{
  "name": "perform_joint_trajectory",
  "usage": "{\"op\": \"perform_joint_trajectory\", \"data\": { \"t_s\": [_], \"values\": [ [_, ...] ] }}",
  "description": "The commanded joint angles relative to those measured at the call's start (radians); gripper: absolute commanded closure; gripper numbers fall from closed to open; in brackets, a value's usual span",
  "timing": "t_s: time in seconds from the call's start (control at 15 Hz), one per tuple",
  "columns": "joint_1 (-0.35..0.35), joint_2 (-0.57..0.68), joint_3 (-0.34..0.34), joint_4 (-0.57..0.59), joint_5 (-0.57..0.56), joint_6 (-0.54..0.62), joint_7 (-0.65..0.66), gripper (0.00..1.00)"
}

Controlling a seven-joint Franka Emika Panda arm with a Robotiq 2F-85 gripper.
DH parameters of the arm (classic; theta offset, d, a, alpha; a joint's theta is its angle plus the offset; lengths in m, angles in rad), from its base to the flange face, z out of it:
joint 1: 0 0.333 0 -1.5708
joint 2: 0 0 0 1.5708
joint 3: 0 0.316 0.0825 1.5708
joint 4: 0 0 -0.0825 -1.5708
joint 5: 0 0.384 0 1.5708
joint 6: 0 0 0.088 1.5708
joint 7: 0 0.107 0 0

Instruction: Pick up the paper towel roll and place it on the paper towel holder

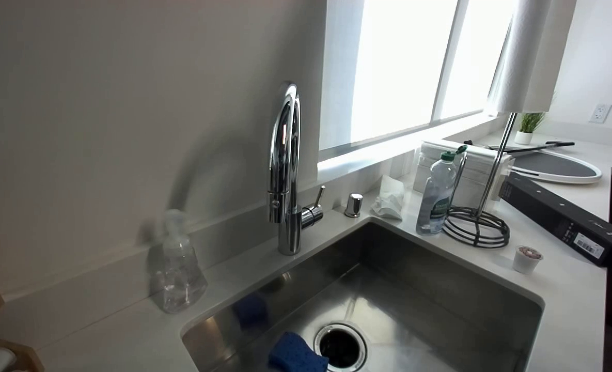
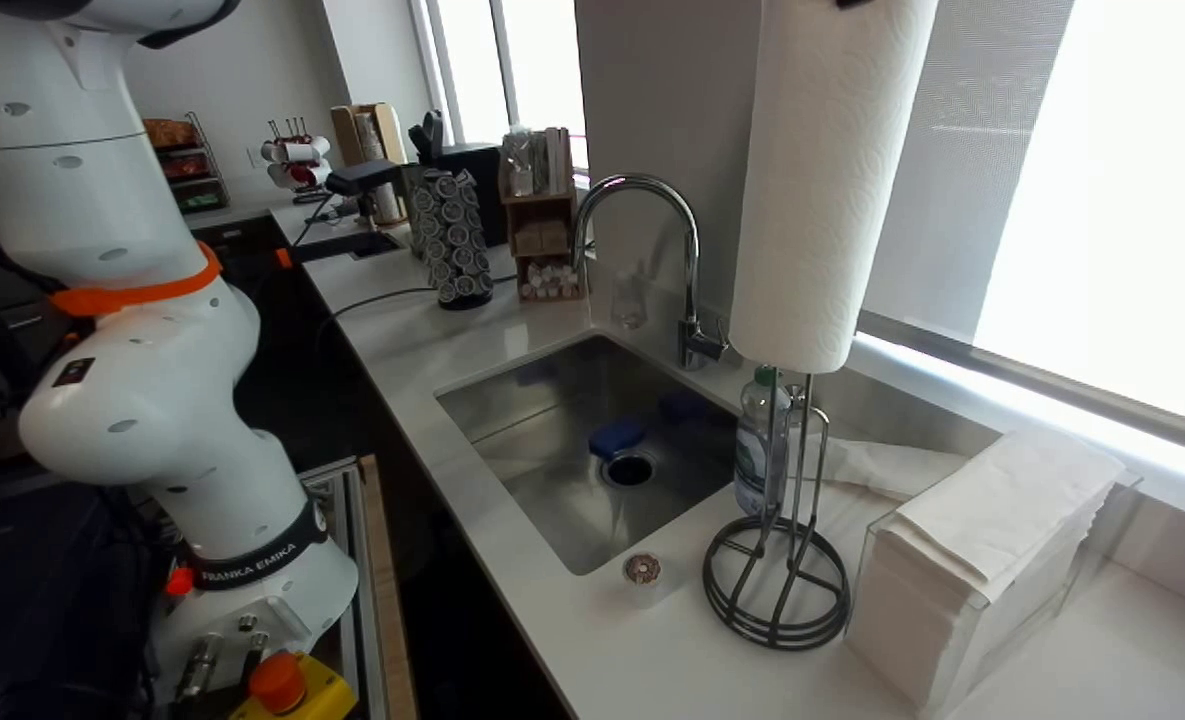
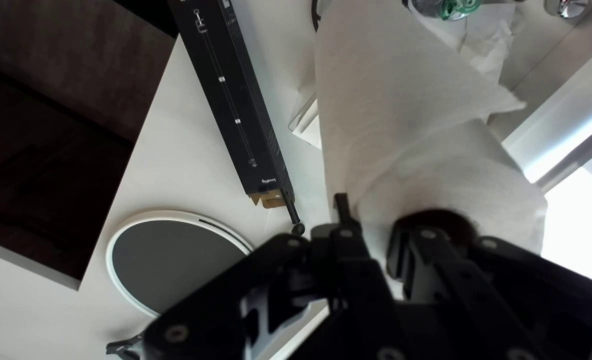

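White, the roll hangs over the holder, its wall pinched in my claw; both exterior views crop its top, and I cannot tell whether the holder reaches inside.

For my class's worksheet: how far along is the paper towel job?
Done: the paper towel roll is lifted, its upper end gripped by the claw. In hand: threading, it seems; the holder's rod reaches the roll's underside in both exterior views. Left: only the release.
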Motion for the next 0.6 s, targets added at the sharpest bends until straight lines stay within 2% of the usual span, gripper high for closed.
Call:
{"op": "perform_joint_trajectory", "data": {
  "t_s": [0.0, 0.53],
  "values": [
    [0.009, -0.123, 0.011, -0.192, 0.003, 0.107, 0.010, 0.96],
    [-0.011, -0.285, 0.018, -0.500, 0.006, 0.277, 0.006, 0.96]
  ]
}}
